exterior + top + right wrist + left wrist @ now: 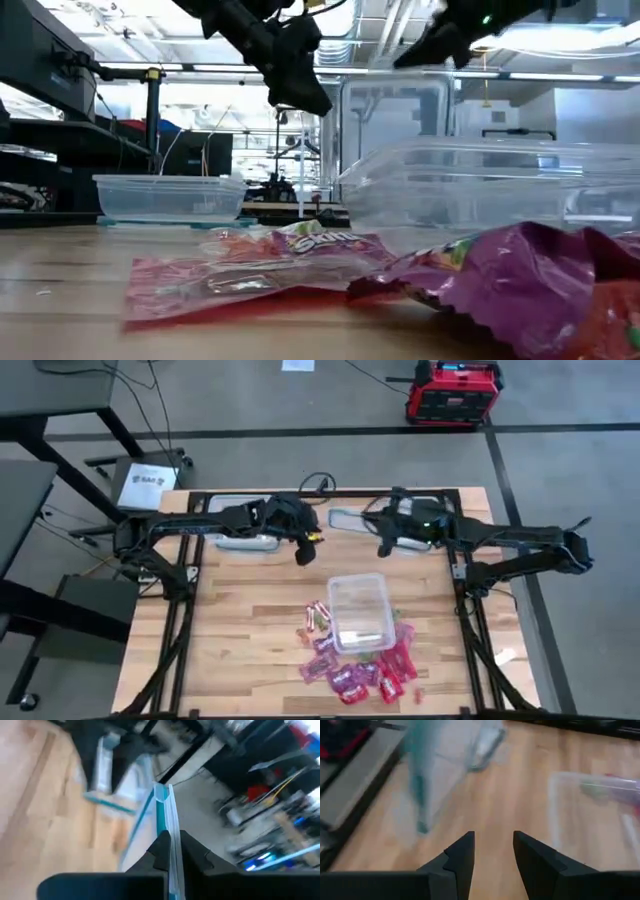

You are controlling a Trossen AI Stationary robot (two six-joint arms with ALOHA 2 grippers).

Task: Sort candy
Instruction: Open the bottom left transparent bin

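Though unsorted as yet, lies bunched at the near middle of the tabletop [230, 630]: candy [350, 665], mostly shiny red and pink flat packets, crowding round and apparently partly under a clear tub [358, 612]. Likely to handle as light, soft and crinkly, with slick foil prone to skating over the wood instead of lifting; best pinched across a flat packet's middle or by a crimped end, one at a time, starting from the loose pieces at the heap's edge. Worth watching for the few tiny ones, easy to miss or nudge away. Hanging above bare wood behind the heap, left claw [303, 552] with fingers apart and nothing between them. Beside it, farther along the back, right claw [385, 548] clamped on the thin bluish rim of a clear plastic lid [165, 805] turned on edge. Another clear tub [245, 540] resting at the far edge under the left arm. Underfoot for the candy: pale wooden planks, smooth and level. Beyond: grey concrete floor, a red box [452, 390], dark desks and cables.
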